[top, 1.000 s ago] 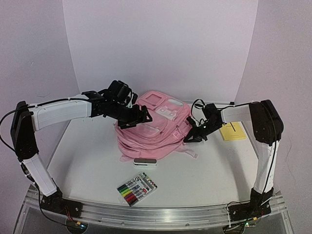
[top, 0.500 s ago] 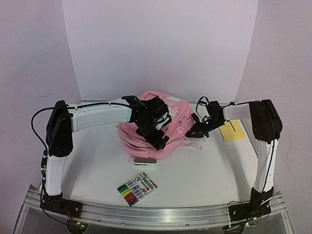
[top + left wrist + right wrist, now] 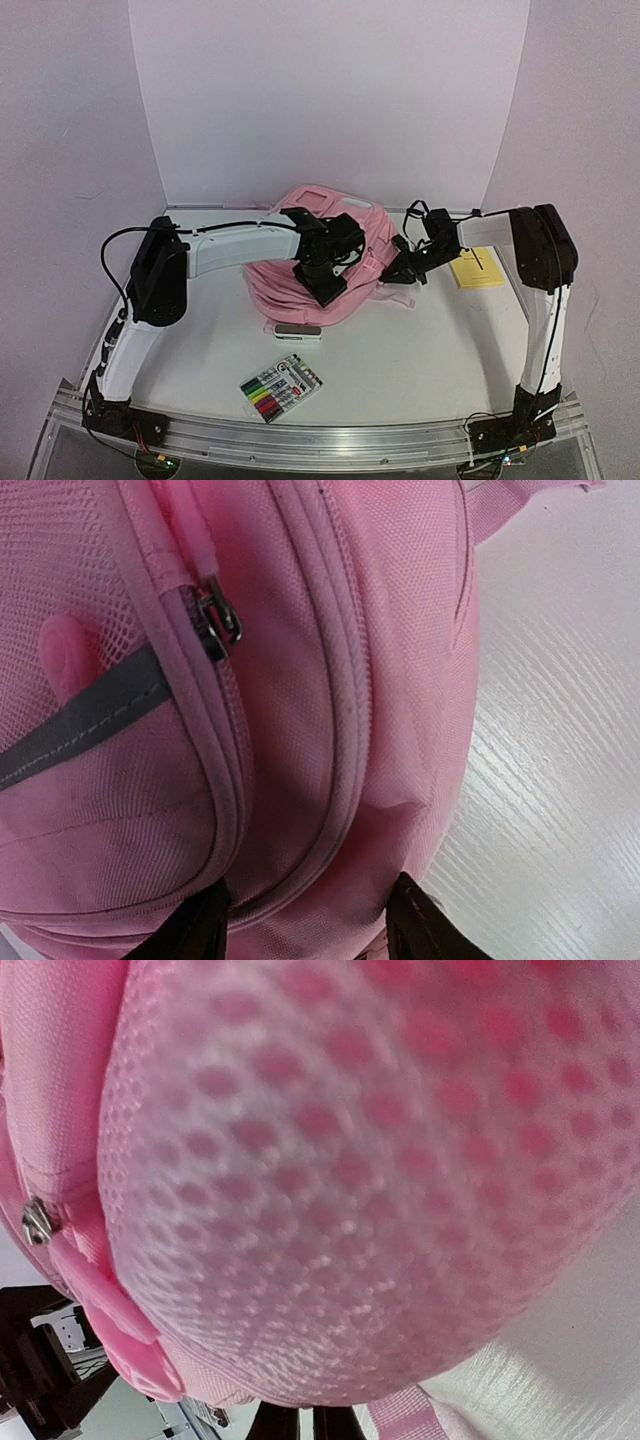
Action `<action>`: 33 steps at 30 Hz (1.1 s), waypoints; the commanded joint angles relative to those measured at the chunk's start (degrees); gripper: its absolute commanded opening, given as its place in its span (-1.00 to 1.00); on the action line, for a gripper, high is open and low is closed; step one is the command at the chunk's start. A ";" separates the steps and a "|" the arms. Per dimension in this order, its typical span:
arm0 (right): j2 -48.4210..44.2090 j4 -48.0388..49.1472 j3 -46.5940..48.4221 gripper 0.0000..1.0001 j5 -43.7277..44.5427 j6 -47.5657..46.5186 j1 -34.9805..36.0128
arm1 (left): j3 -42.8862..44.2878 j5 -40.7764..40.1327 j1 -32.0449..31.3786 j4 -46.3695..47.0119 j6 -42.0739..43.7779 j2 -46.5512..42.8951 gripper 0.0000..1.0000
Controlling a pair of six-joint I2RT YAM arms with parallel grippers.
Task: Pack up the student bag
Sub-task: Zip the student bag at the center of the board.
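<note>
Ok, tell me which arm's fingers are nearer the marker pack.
Left. The left fingers straddle the student bag's near edge, just behind the marker pack. The right fingers are at the bag's right side, farther away.

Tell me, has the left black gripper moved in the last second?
Yes. The left gripper has swung rightward and nearer the pack of coloured markers, over the soft pink fabric backpack.

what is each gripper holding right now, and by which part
Right gripper is shut at the student bag's mesh side; an actual pinch cannot be told. Left gripper straddles a seamed fold, grip unclear.
</note>
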 commanded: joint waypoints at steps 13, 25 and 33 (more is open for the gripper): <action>-2.93 4.84 -11.85 -1.00 -5.42 9.83 0.95 | 10.11 -0.19 0.29 7.73 -5.57 4.56 -1.00; -10.79 14.70 -18.65 -1.00 -5.28 18.86 7.73 | 12.69 1.72 1.10 7.98 -9.53 7.02 -1.00; -16.85 26.55 -25.67 -1.00 2.33 26.73 15.77 | 10.57 3.52 3.00 10.80 -12.21 5.27 -1.00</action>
